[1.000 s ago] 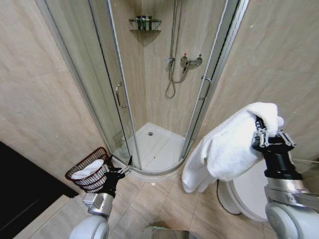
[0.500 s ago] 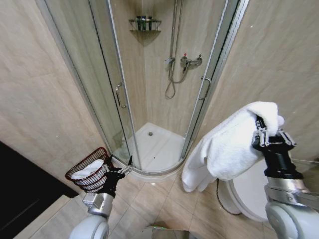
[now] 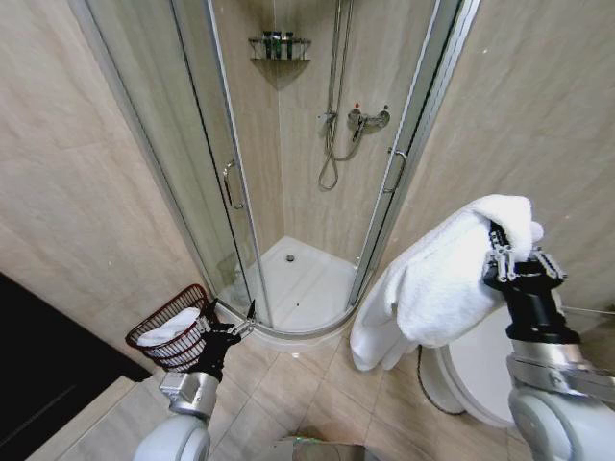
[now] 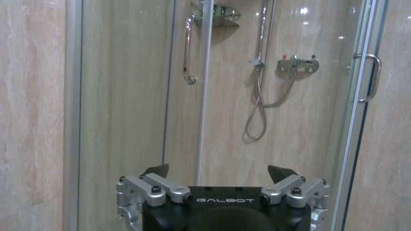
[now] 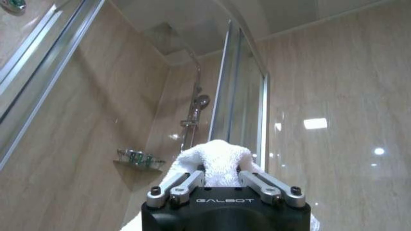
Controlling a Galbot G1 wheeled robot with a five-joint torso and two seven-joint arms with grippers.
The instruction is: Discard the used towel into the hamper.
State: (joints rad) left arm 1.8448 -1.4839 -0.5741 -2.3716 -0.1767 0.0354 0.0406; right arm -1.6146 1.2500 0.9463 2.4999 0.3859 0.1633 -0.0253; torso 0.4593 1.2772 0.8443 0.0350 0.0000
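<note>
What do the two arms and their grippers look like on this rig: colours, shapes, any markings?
Both arms have rounded silver-grey shells ending in black cylindrical wrists. The left gripper and right gripper each have a black body printed GALBOT in white, silver metal linkage bars with dark bolts, and black fingertips. No loose cables show.

Open tiled floor (image 3: pixel 288 384) separates the hamper (image 3: pixel 171 336), low at the robot's left, from the toilet (image 3: pixel 476 370) at right; the shower's glass doors (image 3: pixel 216 182) stand open above the raised tray (image 3: pixel 298 288) behind.
</note>
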